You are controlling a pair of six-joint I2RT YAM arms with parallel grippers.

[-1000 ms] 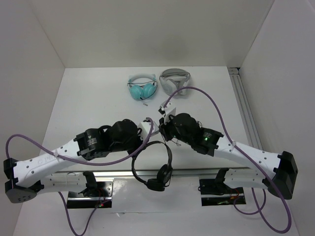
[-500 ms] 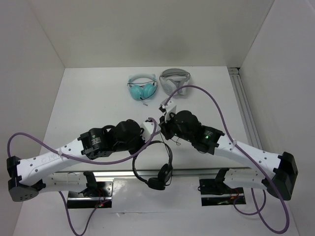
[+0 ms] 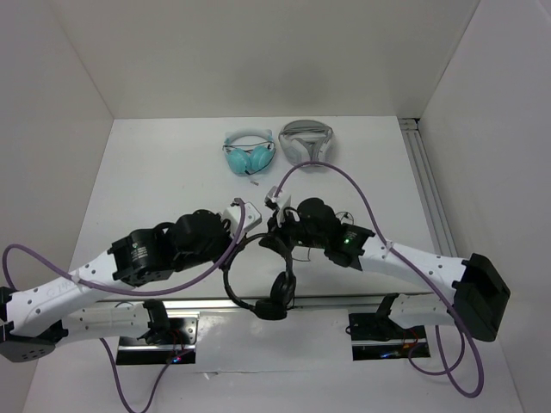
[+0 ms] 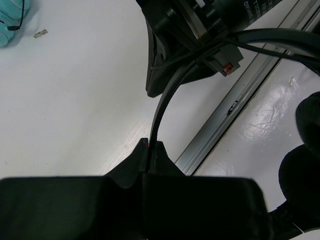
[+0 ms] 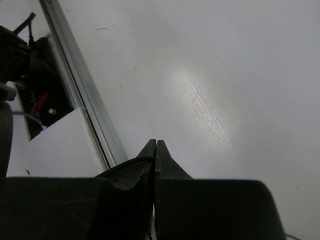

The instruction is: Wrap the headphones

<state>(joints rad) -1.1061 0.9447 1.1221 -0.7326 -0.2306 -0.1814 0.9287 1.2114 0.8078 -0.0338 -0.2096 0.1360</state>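
The black headphones [image 3: 231,277] hang between my two grippers over the near edge of the table. Both ear pads hang low, close together. My left gripper [image 4: 151,145] is shut on the thin headband [image 4: 167,95], which curves up from the jaws toward the right arm; from above it [image 3: 244,231] sits at the top of the band. My right gripper [image 5: 155,144] is shut with the thin black cable [image 5: 125,167] running over one finger into the seam; in the top view it [image 3: 277,231] is close beside the left one.
Teal headphones [image 3: 248,155] and white-and-grey headphones [image 3: 306,139] lie at the back of the table. A metal rail [image 3: 344,301] runs along the near edge and another [image 3: 426,189] along the right side. White walls close in left, right and back.
Both grippers have shifted left, the left one slightly toward the back and the right one toward the front, carrying the headphones with them. The headband's arc still bulges left. Both grippers stayed shut.
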